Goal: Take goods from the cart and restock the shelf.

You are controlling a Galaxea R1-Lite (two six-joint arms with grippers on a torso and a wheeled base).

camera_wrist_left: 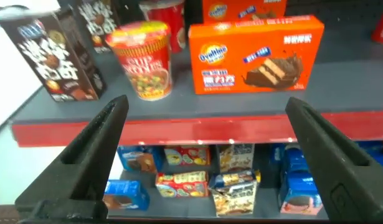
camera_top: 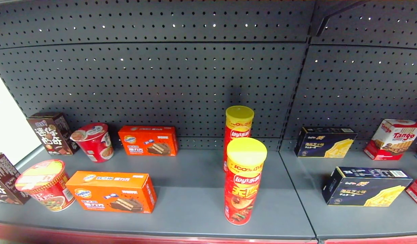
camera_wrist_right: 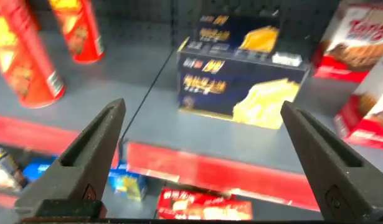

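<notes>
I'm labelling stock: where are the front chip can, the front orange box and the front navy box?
front chip can (camera_top: 243, 193), head view, red side.
front orange box (camera_top: 110, 193), head view, front face.
front navy box (camera_top: 366, 189), head view, front face.

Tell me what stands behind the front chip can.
A second chip can, yellow-lidded, upright; behind it the pegboard wall. The front can covers most of its lower half.

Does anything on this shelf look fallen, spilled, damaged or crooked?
Nothing stands out. The front chip can and the rear chip can stand upright, the front noodle cup stands on its base, the orange box beside it rests level, and I see no spill or dent.
</notes>
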